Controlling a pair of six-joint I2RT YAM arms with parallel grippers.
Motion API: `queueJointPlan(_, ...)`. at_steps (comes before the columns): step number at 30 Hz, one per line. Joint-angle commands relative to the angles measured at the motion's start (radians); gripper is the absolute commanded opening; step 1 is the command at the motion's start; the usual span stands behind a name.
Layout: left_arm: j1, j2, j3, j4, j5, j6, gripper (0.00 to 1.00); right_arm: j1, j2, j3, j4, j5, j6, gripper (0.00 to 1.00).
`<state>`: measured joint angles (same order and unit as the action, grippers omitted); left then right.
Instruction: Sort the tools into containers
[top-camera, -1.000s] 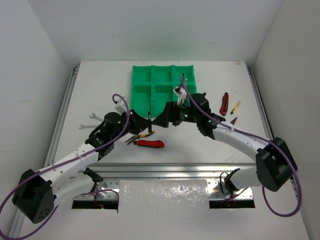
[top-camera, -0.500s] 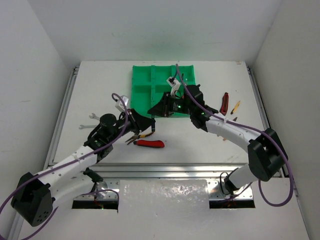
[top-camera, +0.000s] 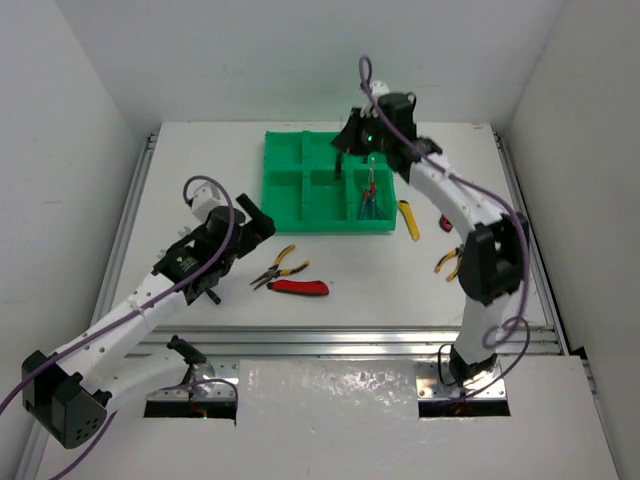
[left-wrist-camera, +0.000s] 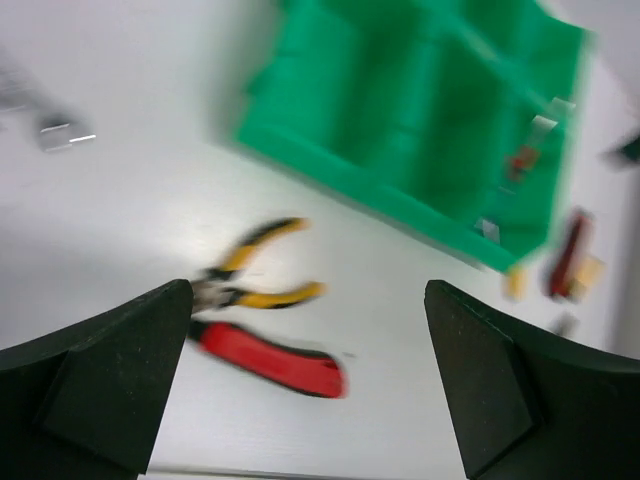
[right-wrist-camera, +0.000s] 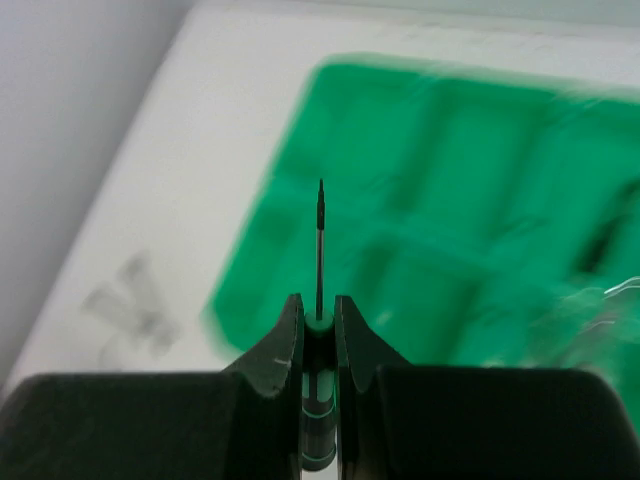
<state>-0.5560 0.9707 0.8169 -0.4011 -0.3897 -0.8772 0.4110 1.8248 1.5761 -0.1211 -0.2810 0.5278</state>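
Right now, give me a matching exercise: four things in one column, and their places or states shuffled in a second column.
Column one:
1. yellow-handled metal pliers
2. thin metal-shafted screwdriver
3. yellow plastic utility knife
4. left arm's jaws

Column two:
A. pinched in the right arm's jaws
B. wide open, holding nothing
C. on the white table, right of the green plastic tray
D. on the table beside the red utility knife

Pairs: 1-D, 2-A, 3-C, 4-B
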Motion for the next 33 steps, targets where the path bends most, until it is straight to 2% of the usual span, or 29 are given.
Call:
queueJointPlan(1,0.004,-0.042,0.018,-0.387,-0.334,-0.182,1.0,-0.101,0.215,0.351,-0.228,0.247,-0.223,0.0)
queueJointPlan(3,0.008,-0.076,-0.002,-0.412,-0.351,-0.18,1.0,-0.133,0.385,0.506,-0.293,0.255,-0.271,0.0)
queueJointPlan(4,0.021,-0.081,-0.01,-0.418,-0.366,-0.178,1.0,-0.165,0.439,0.663,-0.316,0.249,-0.275,0.0)
queueJointPlan(6,0.066,-0.075,-0.031,-0.432,-0.371,-0.157,1.0,-0.207,0.546,0.775,-0.303,0.217,-0.288,0.0)
queueJointPlan(9,0.148,-0.044,-0.068,-0.369,-0.313,-0.059,1.0,-0.241,0.545,0.705,-0.14,0.186,-0.296,0.0)
queueJointPlan(11,0.182,-0.04,-0.094,-0.309,-0.25,-0.027,1.0,-0.251,0.554,0.693,-0.104,0.181,-0.295,0.0)
queueJointPlan(14,0.194,-0.021,-0.11,-0.311,-0.267,-0.045,1.0,-0.258,0.625,0.768,-0.104,0.163,-0.296,0.0)
queueJointPlan(18,0.202,0.003,-0.136,-0.343,-0.305,-0.14,1.0,-0.256,0.659,0.743,-0.052,0.137,-0.295,0.0)
queueJointPlan(24,0.214,0.009,-0.189,-0.303,-0.302,-0.161,1.0,-0.256,0.677,0.742,-0.038,0.131,-0.301,0.0)
queueJointPlan(26,0.222,0.031,-0.2,-0.3,-0.295,-0.166,1.0,-0.258,0.668,0.734,-0.055,0.121,-0.307,0.28)
queueJointPlan(27,0.226,0.039,-0.202,-0.3,-0.287,-0.169,1.0,-0.255,0.659,0.72,-0.06,0.117,-0.31,0.37)
queueJointPlan(29,0.229,0.056,-0.208,-0.289,-0.275,-0.169,1.0,-0.25,0.613,0.704,-0.084,0.114,-0.324,0.45)
queueJointPlan(30,0.231,0.057,-0.209,-0.286,-0.268,-0.174,1.0,-0.247,0.591,0.681,-0.092,0.118,-0.324,0.53)
queueJointPlan(32,0.232,0.06,-0.214,-0.277,-0.261,-0.172,1.0,-0.242,0.512,0.633,-0.13,0.141,-0.305,0.75)
queueJointPlan(33,0.234,0.063,-0.214,-0.275,-0.262,-0.175,1.0,-0.241,0.477,0.606,-0.149,0.146,-0.292,0.76)
